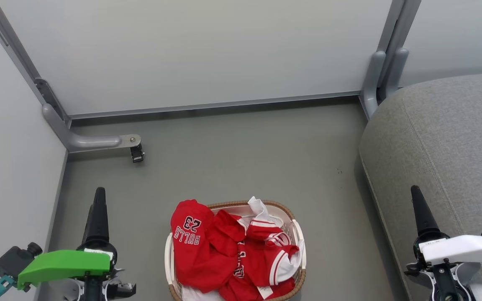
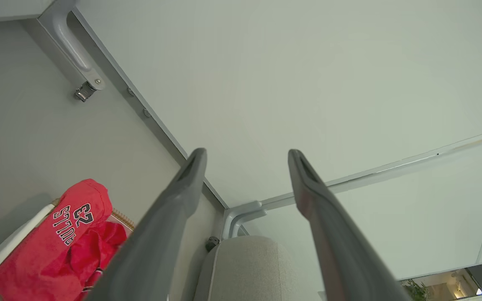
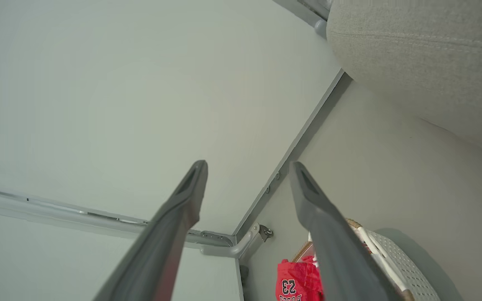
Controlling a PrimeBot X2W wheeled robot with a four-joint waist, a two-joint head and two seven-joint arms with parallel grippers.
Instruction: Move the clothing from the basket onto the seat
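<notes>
Head view, surroundings: pale partition panels (image 1: pixel 207 54) close the far side and the left. A grey bracket foot (image 1: pixel 94 142) with a small caster (image 1: pixel 137 154) juts over the grey floor (image 1: pixel 245 159) ahead of the left gripper (image 1: pixel 98 202). A grey post (image 1: pixel 385 62) stands at the far corner of the seat (image 1: pixel 446 146)
Head view, in the way: bare floor lies between each gripper and the basket (image 1: pixel 285 208)
Head view, clothing: the red clothing (image 1: pixel 224 251) is heaped in the basket, with the "BULLS 23" jersey draped over the rim on the left gripper's side. The basket sits between the two grippers, right of the left one and left of the right gripper (image 1: pixel 419 205), touching neither
Head view, seat: just beside the right gripper and well apart from the left one
Left wrist view, gripper: fingers spread wide, nothing between them
Left wrist view, surroundings: panels ahead of the fingertips, bracket foot far up to the left
Left wrist view, clothing: low to the left of the fingers, partly hidden behind one. The seat's rounded end shows low between the two fingers
Right wrist view, gripper: fingers spread wide, nothing held
Right wrist view, surroundings: panels ahead and to the left, seat high to the right
Right wrist view, clothing: at the bottom, beside the right-hand finger, which covers part of the basket's perforated wall
</notes>
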